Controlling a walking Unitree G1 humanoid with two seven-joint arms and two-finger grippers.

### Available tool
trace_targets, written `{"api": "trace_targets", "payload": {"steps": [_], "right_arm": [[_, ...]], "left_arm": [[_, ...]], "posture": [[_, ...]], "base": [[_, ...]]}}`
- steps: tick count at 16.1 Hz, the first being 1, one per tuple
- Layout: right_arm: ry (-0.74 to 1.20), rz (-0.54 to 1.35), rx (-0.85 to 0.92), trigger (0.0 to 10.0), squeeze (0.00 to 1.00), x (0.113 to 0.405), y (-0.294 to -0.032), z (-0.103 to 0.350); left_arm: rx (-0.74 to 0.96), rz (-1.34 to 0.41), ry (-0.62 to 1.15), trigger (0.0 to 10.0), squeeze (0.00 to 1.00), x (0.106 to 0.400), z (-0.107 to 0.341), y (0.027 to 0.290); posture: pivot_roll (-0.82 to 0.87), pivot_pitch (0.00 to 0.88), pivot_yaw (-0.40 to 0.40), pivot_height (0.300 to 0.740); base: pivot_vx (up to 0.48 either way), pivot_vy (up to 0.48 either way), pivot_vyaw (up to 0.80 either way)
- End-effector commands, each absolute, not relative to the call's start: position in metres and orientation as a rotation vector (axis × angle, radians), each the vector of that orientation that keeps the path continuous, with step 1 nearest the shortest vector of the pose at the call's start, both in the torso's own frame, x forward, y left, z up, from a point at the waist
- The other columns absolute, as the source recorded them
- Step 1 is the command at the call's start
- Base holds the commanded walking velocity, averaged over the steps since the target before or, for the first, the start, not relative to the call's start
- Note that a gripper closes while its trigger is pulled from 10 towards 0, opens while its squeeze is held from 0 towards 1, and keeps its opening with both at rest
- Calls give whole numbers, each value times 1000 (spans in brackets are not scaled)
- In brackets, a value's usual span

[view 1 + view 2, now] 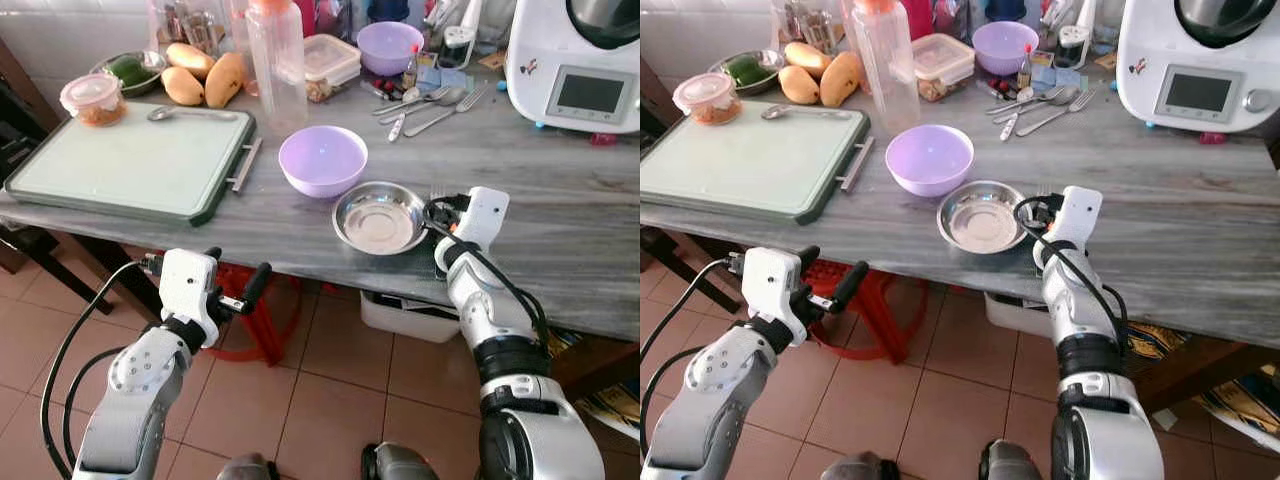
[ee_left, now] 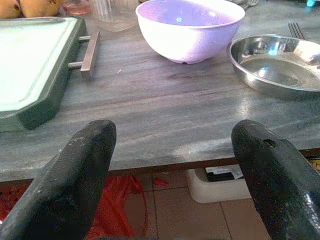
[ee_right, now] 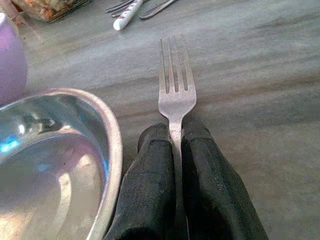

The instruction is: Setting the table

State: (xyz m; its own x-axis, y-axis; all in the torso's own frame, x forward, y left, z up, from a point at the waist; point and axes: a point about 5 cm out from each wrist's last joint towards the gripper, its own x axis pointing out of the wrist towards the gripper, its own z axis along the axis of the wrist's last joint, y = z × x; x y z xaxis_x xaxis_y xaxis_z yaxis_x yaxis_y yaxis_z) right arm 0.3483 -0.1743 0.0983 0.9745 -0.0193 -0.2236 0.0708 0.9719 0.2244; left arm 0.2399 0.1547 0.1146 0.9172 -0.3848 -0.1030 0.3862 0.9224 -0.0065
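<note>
Closest of all, the left end effector (image 1: pixel 238 290) hangs out in front of the bench (image 1: pixel 560 230), a little higher than its top and over the tiled floor (image 1: pixel 330 370), with its two black fingers (image 2: pixel 75 175) spread wide and nothing between them. A little farther in sits the shiny steel dish (image 1: pixel 380 217), near the front edge of the bench. Just beside the steel dish, on its right, the right end effector (image 3: pixel 174 165) is squeezed tight on the handle of a fork (image 3: pixel 176 80), and the prongs point away toward the back of the bench. The fork lies low and flat over the grey top, but it is hard to tell if it is touching yet. Just behind the steel dish, on its left, is a purple bowl (image 1: pixel 322 160). Farther left of the steel dish lies a big green tray (image 1: pixel 130 165) with a spoon (image 1: pixel 185 114) on it. Well behind the steel dish are a clear bottle (image 1: pixel 277 62), some mangoes (image 1: pixel 205 75), more forks and spoons (image 1: pixel 430 105), another purple bowl (image 1: pixel 390 45) and a white kitchen machine (image 1: pixel 575 65). The step looks like putting the fork down next to the steel dish. Next, the fork should rest flat and straight, then the fingers should let go and pull back gently so it does not slide.
</note>
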Motion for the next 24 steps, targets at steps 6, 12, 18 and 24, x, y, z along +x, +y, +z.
{"api": "trace_targets", "payload": {"steps": [6, 12, 18, 24], "right_arm": [[441, -46, 249, 10000, 0, 315, -165, 50], [446, -64, 249, 10000, 1000, 310, -168, 49], [415, -101, 226, 10000, 1000, 308, -174, 55], [337, -174, 213, 10000, 1000, 300, -180, 68]], "left_arm": [[22, -398, 107, 10000, 0, 241, 114, 154], [17, -400, 107, 10000, 0, 241, 113, 152], [14, -397, 103, 10000, 0, 242, 112, 151], [5, -391, 93, 10000, 0, 243, 112, 148]], "posture": [[73, 91, 88, 740], [73, 94, 84, 740], [67, 89, 79, 740], [52, 80, 67, 740]], "base": [[0, 0, 0], [0, 0, 0], [0, 0, 0], [0, 0, 0]]}}
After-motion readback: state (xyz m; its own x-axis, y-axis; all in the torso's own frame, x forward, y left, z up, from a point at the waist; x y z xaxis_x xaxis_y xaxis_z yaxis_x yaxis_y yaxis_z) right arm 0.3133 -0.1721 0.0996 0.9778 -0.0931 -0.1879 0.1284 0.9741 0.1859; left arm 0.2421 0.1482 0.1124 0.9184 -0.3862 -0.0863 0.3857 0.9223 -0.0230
